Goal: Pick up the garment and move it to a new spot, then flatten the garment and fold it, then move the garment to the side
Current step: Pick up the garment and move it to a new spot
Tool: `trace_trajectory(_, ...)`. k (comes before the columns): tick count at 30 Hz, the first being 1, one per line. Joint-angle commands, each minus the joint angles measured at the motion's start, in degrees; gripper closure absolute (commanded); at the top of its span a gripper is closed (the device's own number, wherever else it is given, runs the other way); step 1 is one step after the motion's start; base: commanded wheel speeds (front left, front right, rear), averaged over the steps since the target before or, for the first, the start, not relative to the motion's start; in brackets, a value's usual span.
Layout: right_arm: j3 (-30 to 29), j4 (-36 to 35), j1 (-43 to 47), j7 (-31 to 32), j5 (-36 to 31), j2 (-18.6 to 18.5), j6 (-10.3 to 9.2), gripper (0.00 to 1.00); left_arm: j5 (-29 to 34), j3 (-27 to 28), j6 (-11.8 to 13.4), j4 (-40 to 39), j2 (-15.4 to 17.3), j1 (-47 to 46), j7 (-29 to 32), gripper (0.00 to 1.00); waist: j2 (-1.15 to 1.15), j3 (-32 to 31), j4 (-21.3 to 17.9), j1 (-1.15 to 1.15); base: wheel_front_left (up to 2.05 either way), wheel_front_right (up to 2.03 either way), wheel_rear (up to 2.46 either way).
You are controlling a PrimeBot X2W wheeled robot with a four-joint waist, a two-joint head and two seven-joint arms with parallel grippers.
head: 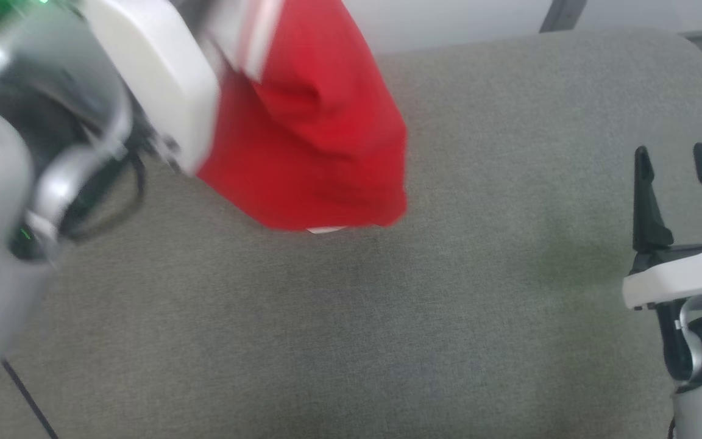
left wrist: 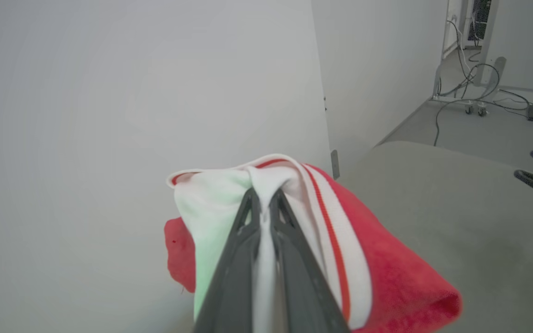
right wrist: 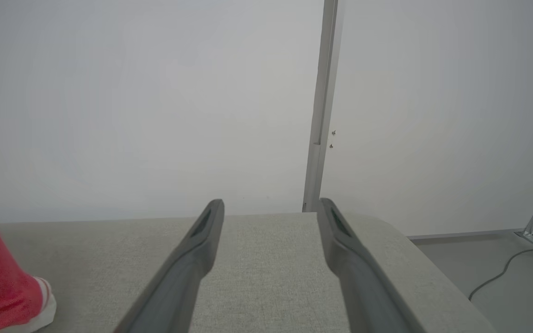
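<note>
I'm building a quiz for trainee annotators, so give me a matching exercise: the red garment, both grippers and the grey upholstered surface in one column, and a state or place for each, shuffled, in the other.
1. red jersey garment with white striped trim
2. left gripper, two dark fingers
3. right gripper, two dark fingers
4. grey fabric-covered surface

A. open, empty
B. hanging bunched from a gripper
C. shut on white cloth
D. lying beneath the arms

Pairs: 1-B, 2-C, 3-A, 4-D.
</note>
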Motion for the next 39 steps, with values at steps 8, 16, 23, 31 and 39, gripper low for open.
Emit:
trace_trajectory(8,0.7,2.1,0.8,-1.3,0.0,1.2,-0.06,0.0,-0.7,-2.6,6.6,-5.2,1.8,11.8,5.1,1.0,0.0,1.5,-0.7,0.0,0.0,0.0,0.0)
trace_trajectory(16,2.8,5.0,0.7,-2.0,1.0,1.0,-0.06,0.0,-4.4,-4.4,11.2,-4.0,3.4,25.7,6.6,1.0,0.0,1.7,0.0,0.0,0.0,0.0,0.0)
trace_trajectory(23,4.7,7.1,0.1,-2.3,1.3,0.7,-0.06,0.0,-7.3,-6.0,10.1,6.8,1.3,33.7,2.6,1.0,0.0,1.0,0.6,0.0,0.0,0.0,0.0)
trace_trajectory(31,6.1,7.7,-0.2,-2.0,1.4,0.1,-0.06,0.0,-10.2,-6.7,5.8,23.2,-3.1,35.3,-2.5,1.0,0.0,0.1,0.9,0.0,0.0,0.0,0.0)
trace_trajectory(39,6.8,8.0,-0.3,-1.5,1.5,-0.4,-0.06,0.0,-11.9,-7.8,0.6,35.9,-6.7,34.3,-4.7,0.91,0.0,-1.6,1.2,0.0,0.0,0.0,0.0)
